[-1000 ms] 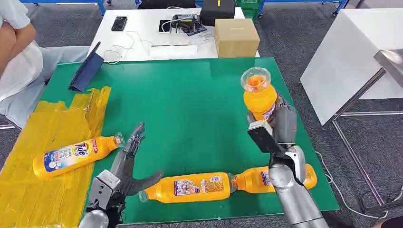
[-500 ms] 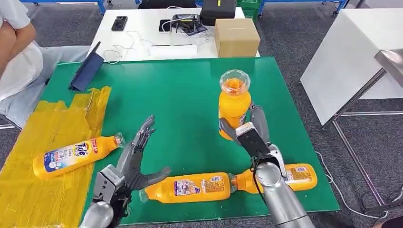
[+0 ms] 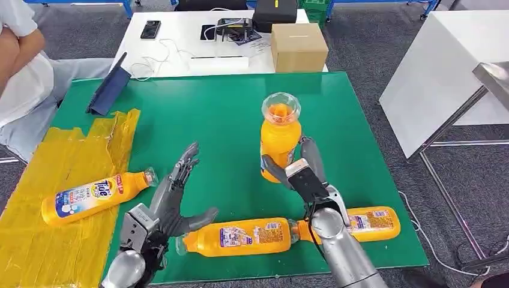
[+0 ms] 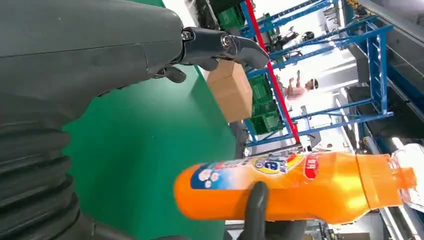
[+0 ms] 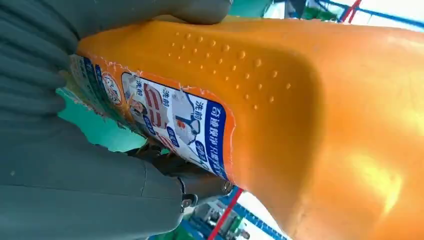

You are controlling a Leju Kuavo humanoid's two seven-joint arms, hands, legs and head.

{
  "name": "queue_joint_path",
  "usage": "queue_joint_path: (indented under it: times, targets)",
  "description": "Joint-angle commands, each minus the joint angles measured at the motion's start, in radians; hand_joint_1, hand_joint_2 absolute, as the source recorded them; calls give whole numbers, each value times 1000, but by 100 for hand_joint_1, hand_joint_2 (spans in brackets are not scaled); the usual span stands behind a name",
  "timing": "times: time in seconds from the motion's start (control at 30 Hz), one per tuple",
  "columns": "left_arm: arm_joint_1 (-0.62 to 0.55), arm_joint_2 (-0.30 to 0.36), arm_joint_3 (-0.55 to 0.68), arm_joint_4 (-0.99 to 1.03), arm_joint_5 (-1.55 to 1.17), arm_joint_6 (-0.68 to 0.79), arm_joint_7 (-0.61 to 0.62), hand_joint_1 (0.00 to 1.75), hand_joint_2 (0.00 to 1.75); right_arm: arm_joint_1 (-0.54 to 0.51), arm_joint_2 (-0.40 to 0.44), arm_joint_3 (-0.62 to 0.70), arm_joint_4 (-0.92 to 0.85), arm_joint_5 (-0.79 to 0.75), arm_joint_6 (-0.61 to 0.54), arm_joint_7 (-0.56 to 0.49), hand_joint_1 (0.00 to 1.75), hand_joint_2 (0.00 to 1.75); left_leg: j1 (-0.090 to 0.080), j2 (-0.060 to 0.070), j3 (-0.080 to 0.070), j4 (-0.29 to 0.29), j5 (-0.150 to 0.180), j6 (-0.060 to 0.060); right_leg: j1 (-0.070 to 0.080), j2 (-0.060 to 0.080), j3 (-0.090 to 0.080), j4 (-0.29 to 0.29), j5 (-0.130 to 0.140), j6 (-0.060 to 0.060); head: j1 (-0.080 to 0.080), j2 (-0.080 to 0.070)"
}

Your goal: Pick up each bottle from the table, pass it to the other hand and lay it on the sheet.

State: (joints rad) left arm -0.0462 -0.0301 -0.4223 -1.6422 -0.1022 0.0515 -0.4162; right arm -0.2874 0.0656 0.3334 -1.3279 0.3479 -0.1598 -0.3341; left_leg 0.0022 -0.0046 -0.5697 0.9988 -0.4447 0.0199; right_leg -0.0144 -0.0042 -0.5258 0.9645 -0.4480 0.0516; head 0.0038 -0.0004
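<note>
My right hand point(image 3: 300, 171) grips an orange bottle point(image 3: 278, 138) by its lower body and holds it upright above the middle of the green table point(image 3: 222, 114); the same bottle point(image 5: 280, 115) shows close up in the right wrist view. My left hand point(image 3: 171, 201) is raised to its left, open, fingers spread, palm toward the bottle point(image 4: 300, 187), not touching it. Two more orange bottles point(image 3: 240, 235) point(image 3: 360, 223) lie end to end near the front edge. A fourth bottle point(image 3: 96, 195) lies on the yellow sheet point(image 3: 54, 240) at the left.
A dark blue tablet stand point(image 3: 108, 90) sits at the table's back left. Behind it a white desk point(image 3: 180, 36) carries a cardboard box point(image 3: 298, 47), a phone and cables. A seated person point(image 3: 18, 72) is at far left. A white table point(image 3: 444, 66) stands to the right.
My right hand has carried the upright bottle leftward and nearer, toward the table's middle. My left hand has lifted a little and moved slightly right with its fingers still spread.
</note>
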Motion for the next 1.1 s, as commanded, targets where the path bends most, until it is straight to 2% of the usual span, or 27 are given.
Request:
queue_joint_path:
  times: [0.03, 0.4, 1.1]
  targets:
    - [-111, 13, -68, 100, 36, -15, 11, 0, 175, -164, 90, 148, 400, 32, 17, -6, 175, 175, 1, 4, 3, -1, 0, -1, 1, 4, 2, -1, 1, -2, 0, 0]
    - [-117, 14, -68, 106, 54, -10, 11, 0, 175, -165, 93, 232, 415, 67, 22, -2, 175, 175, 0, 1, 1, 0, 0, -1, 0, 0, 1, 0, 0, -1, 0, 0]
    - [-118, 11, -65, 109, 55, -8, 12, 0, 175, -170, 92, 243, 421, 81, 17, 4, 175, 175, 1, 0, 1, 0, 0, -2, 1, 0, 1, 0, 0, -2, 0, 0]
